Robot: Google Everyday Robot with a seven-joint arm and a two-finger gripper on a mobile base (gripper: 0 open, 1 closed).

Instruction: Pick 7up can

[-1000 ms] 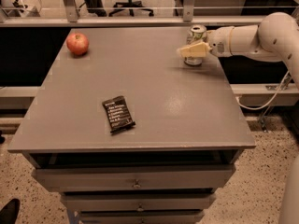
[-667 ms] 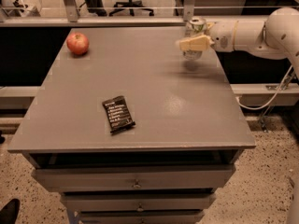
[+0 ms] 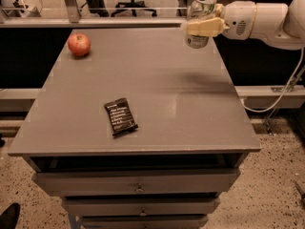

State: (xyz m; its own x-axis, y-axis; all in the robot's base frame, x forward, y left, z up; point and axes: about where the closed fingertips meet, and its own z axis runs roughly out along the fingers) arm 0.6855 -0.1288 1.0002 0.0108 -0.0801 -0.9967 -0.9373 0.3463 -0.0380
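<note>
The 7up can (image 3: 198,6), whitish-silver with a silver top, is held upright in the air above the far right corner of the grey table (image 3: 143,80). My gripper (image 3: 200,25) reaches in from the right on a white arm. Its cream fingers (image 3: 206,27) are shut on the can's middle. The can's lower end (image 3: 196,42) hangs clear of the tabletop.
A red apple (image 3: 79,44) sits at the far left of the table. A black snack bar wrapper (image 3: 120,116) lies near the front middle. Drawers (image 3: 138,182) are below the tabletop. A white cable (image 3: 281,97) hangs at the right. An office chair stands behind the table.
My gripper has lifted the can off the table's far right corner and holds it higher now. The apple and the wrapper have not moved.
</note>
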